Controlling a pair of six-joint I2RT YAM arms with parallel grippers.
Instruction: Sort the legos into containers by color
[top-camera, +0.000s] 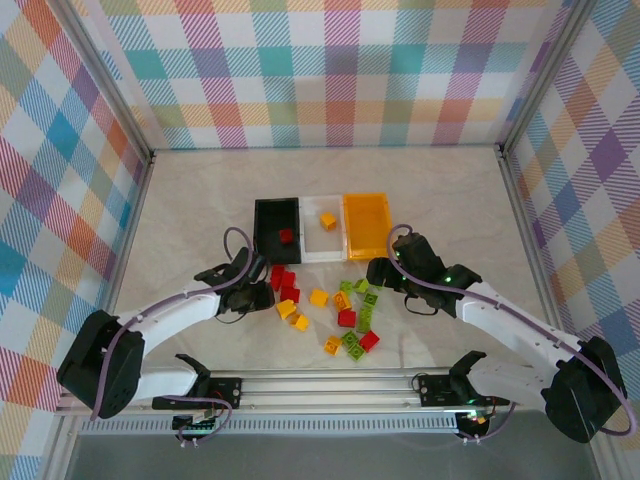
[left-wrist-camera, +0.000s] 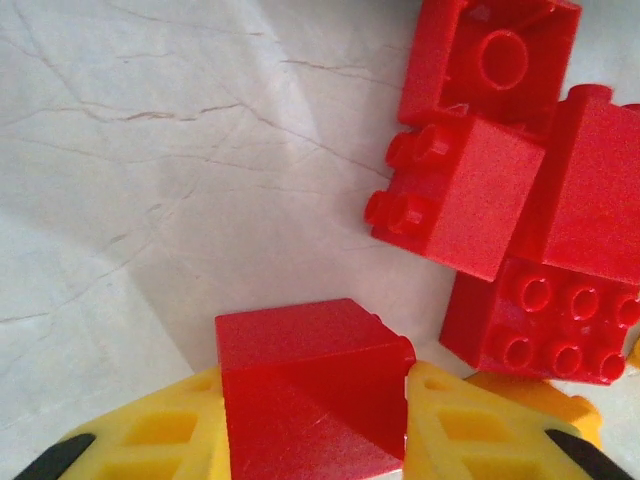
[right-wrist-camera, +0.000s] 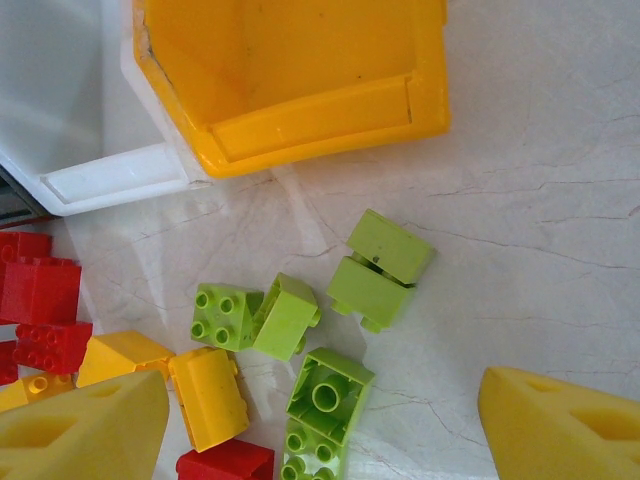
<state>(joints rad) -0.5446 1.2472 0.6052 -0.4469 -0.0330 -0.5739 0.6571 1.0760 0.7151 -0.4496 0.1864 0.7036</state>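
As the left gripper (left-wrist-camera: 315, 400) clamps a red brick (left-wrist-camera: 300, 365) at bottom centre, the black bin (top-camera: 268, 220) sits just up-frame overhead; the right gripper (right-wrist-camera: 320, 400) hangs apart over lime bricks (right-wrist-camera: 380, 265).

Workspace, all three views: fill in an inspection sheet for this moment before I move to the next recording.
Surface: pale marbled table, no spills or damage seen.
Job's things: black bin holds a red brick; white bin holds a yellow brick; orange bin, no brick seen inside; loose bricks in red, yellow and green lie in front of the bins.
Clutter: nothing seen.
Grippers: left gripper shut on another red brick, next to more red ones; right gripper open above green bricks.
Cables: left cable and right cable loop above the wrists, clear of the bricks.
Surroundings: plaid walls; metal rail at the near edge.
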